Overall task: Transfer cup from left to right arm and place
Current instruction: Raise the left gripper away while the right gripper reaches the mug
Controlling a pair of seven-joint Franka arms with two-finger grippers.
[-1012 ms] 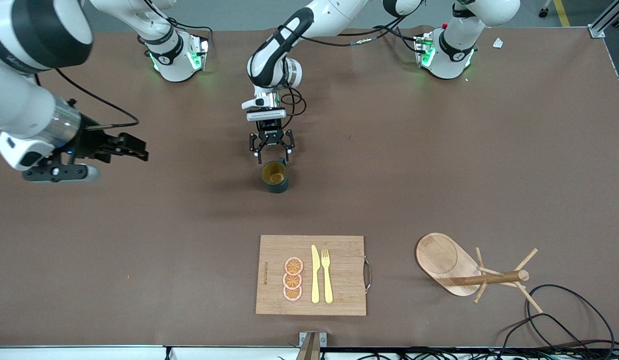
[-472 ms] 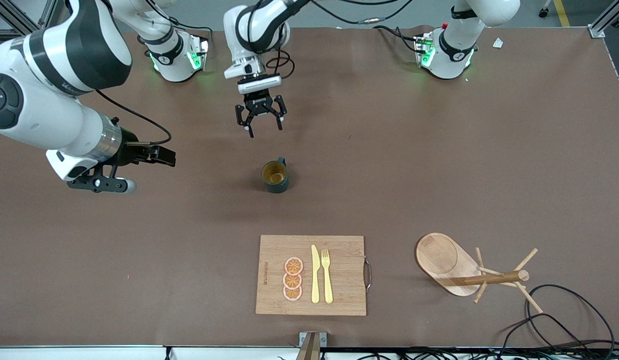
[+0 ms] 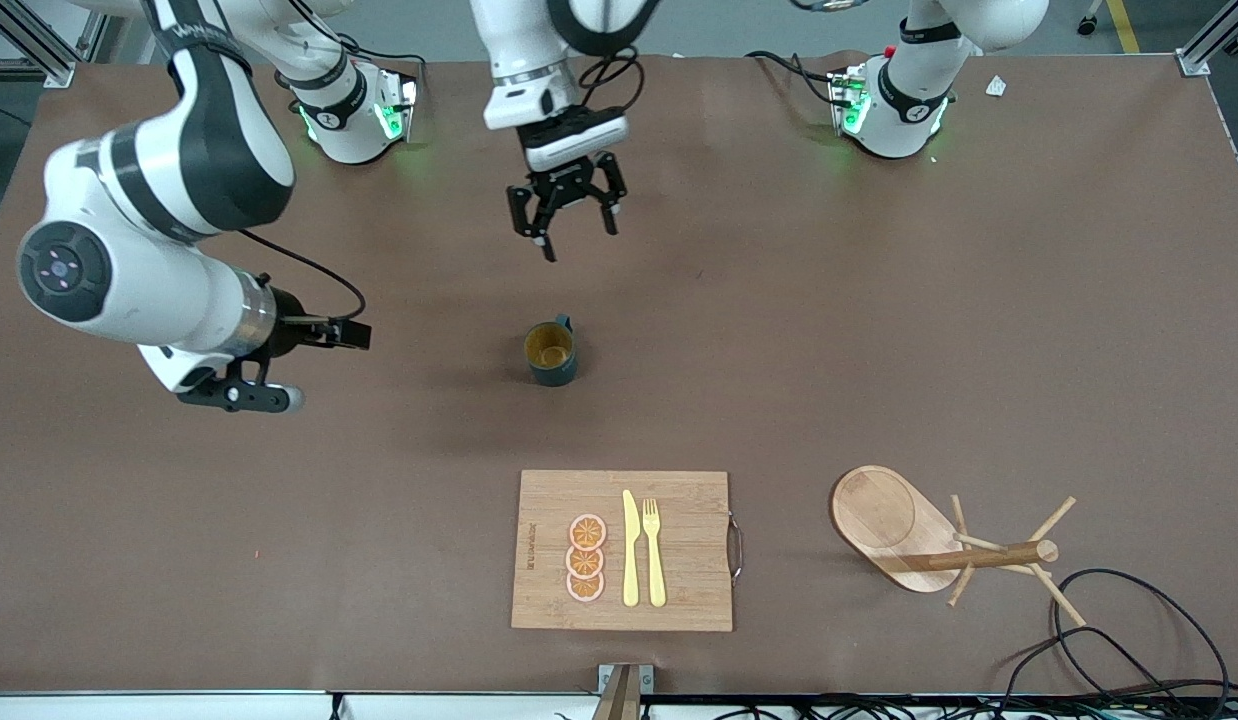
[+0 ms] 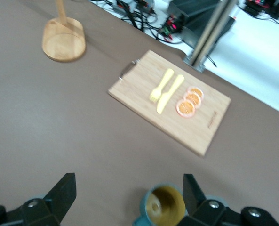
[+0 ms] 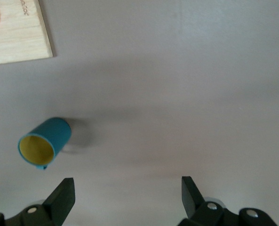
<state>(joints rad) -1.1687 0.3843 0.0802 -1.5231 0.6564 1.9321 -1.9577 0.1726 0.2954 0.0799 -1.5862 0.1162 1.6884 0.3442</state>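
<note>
The dark teal cup (image 3: pixel 551 353) stands upright on the brown table, mustard-brown inside showing, its handle turned toward the robots' bases. My left gripper (image 3: pixel 569 222) is open and empty, up in the air over bare table between the cup and the bases. In the left wrist view the cup (image 4: pixel 165 207) lies low between the gripper's (image 4: pixel 130 183) spread fingers. My right gripper (image 3: pixel 354 333) is open and empty, pointing down from the right arm's end, well apart from the cup. The right wrist view shows the cup (image 5: pixel 44 142) off to one side of that gripper (image 5: pixel 127 182).
A wooden board (image 3: pixel 689 540) with a yellow knife (image 3: pixel 630 548), a fork (image 3: pixel 654 550) and orange slices (image 3: pixel 586 558) lies nearer the front camera than the cup. A wooden mug tree (image 3: pixel 884 520) lies toward the left arm's end, black cables (image 3: pixel 1129 640) beside it.
My left gripper, open just above the cup a second ago, has risen and drawn back toward the bases. My right gripper has moved closer to the cup. The cup has not moved.
</note>
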